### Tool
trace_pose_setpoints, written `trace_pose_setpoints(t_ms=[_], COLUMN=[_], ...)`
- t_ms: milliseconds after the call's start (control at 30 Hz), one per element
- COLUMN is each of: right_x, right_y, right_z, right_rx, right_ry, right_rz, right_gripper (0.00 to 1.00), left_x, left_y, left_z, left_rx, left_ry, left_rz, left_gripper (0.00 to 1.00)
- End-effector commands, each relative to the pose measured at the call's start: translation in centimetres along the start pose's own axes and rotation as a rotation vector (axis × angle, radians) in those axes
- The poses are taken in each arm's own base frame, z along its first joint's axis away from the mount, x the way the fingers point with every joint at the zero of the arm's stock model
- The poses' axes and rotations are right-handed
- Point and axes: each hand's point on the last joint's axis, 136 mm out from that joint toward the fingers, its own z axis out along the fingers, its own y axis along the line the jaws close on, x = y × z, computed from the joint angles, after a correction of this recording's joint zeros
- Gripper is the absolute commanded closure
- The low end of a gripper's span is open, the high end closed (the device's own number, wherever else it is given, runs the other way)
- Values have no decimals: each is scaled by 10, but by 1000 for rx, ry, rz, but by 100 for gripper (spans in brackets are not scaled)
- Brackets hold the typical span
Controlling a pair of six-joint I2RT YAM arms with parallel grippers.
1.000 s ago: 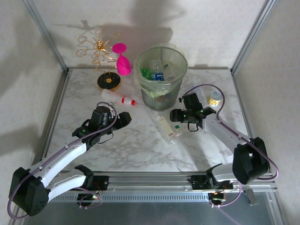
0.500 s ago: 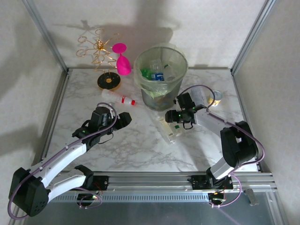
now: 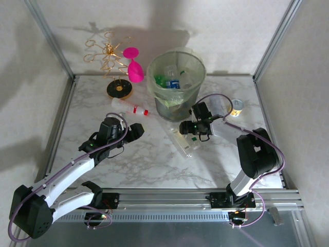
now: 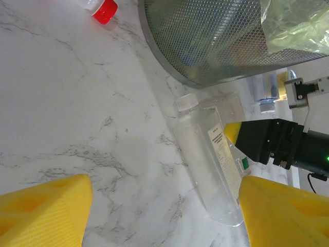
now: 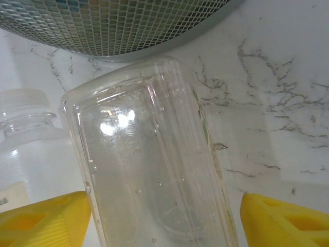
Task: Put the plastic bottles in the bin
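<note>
Two clear, square-shouldered plastic bottles (image 3: 183, 141) with white caps lie side by side on the marble worktop (image 3: 154, 164), just before the green-lined bin (image 3: 172, 103), which holds several more. The right pincer (image 5: 165, 195) stands open astride one; the left pincer (image 4: 165, 180) gapes above bare worktop.

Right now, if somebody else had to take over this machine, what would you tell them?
Left gripper: open, empty, above the table.
Right gripper: open, jaws astride a clear bottle, not yet clamped.
Done: several bottles already lie in the bin.
Left: that clear bottle, its neighbour lying beside it, and the red-capped bottle on the table left of the bin.
</note>
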Motion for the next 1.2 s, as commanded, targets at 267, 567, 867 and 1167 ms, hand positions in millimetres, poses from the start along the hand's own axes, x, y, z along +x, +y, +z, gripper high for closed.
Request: trace_pose_setpoints(t_ms=[267, 567, 867, 1167], right_x=[-6, -2, -4, -18], right_y=[-31, -47, -46, -44], right_z=[-9, -15, -1, -24], right_rx=[115, 159, 159, 169], right_ry=[-65, -66, -44, -111], right_rz=[32, 73, 95, 113], right_gripper=[31, 39, 32, 47], left_x=[-5, -8, -11, -17], left_y=[-7, -12, -17, -20], left_z=[-5, -5, -10, -19], left_rx=[26, 37, 48, 36], left_ry=[-10, -10, -15, -38], left_rz=[14, 15, 17, 44], left_gripper=[25, 25, 25, 25])
